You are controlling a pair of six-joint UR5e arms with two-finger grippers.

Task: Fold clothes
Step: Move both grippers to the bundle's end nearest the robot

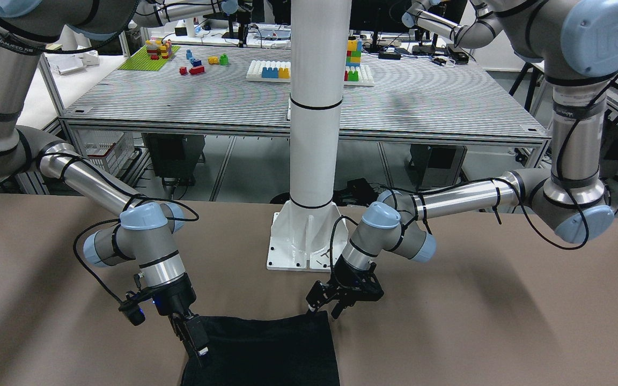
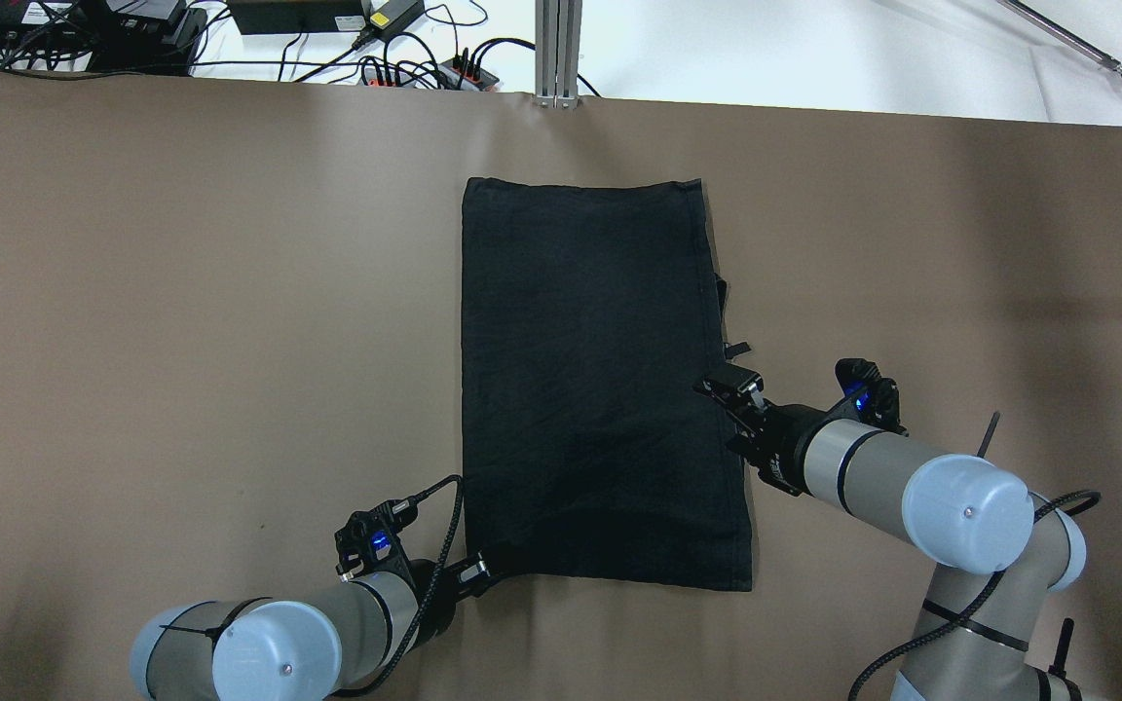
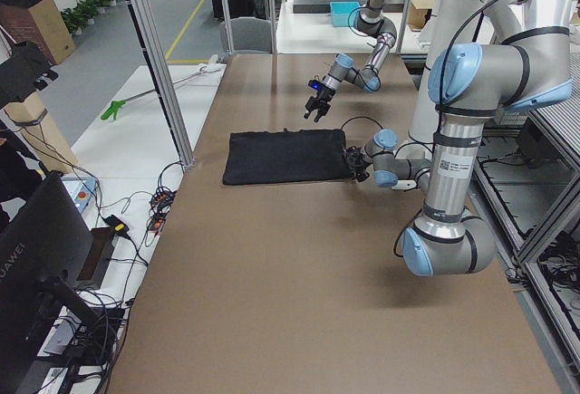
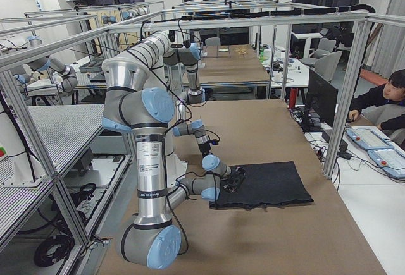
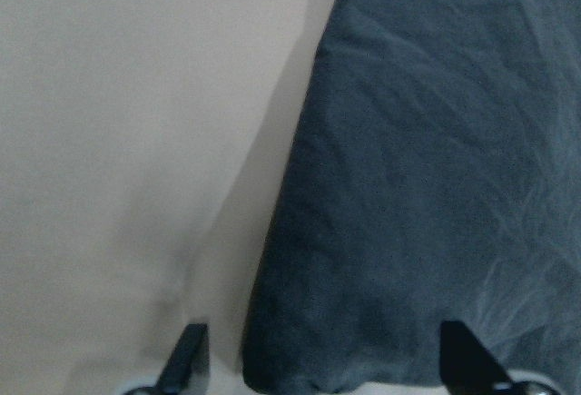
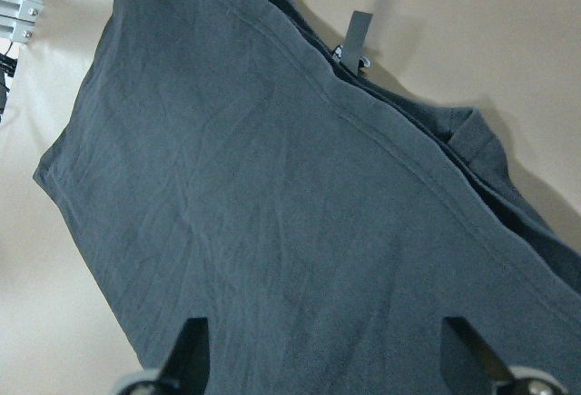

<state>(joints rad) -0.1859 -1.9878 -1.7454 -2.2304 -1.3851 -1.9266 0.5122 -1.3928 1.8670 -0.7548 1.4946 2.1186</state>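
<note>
Left hand (image 2: 483,571) @ clothes (image 2: 590,380) corner; right hand (image 2: 729,387) @ edge.

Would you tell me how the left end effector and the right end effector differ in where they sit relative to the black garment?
The left end effector sits at the black garment's near left corner; the right end effector is at its right long edge, about midway along. The left one is low, close to the table; the right one hangs higher above the cloth. Both are open, and neither holds the fabric.
</note>
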